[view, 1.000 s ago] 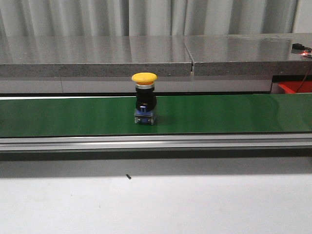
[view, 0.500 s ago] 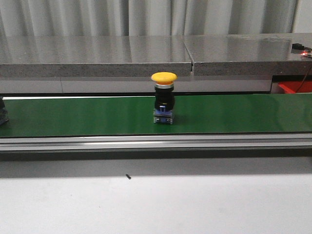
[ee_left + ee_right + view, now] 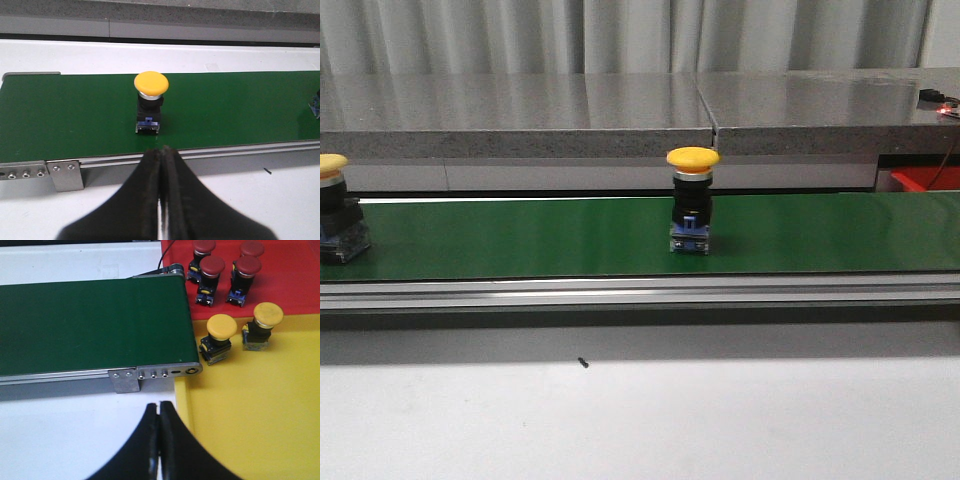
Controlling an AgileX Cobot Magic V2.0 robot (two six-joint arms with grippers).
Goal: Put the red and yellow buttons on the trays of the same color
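Two yellow buttons ride upright on the green belt [image 3: 520, 240]: one near the middle [image 3: 692, 200] and one at the far left edge [image 3: 335, 208]. In the left wrist view a yellow button [image 3: 150, 102] stands on the belt just beyond my left gripper [image 3: 161, 150], which is shut and empty over the belt's near rail. My right gripper [image 3: 160, 407] is shut and empty over the white table, beside the yellow tray [image 3: 260, 410]. That tray holds two yellow buttons [image 3: 219, 337] [image 3: 262, 325]. The red tray [image 3: 295, 275] holds several red buttons [image 3: 210, 272].
The belt's right end [image 3: 170, 371] stops right at the trays. A grey stone ledge [image 3: 620, 110] runs behind the belt. White table [image 3: 640, 420] lies in front of the belt rail, with a small dark speck [image 3: 582, 362] on it.
The middle yellow button has travelled to the right along the belt. A second yellow button has come into view at the left edge.
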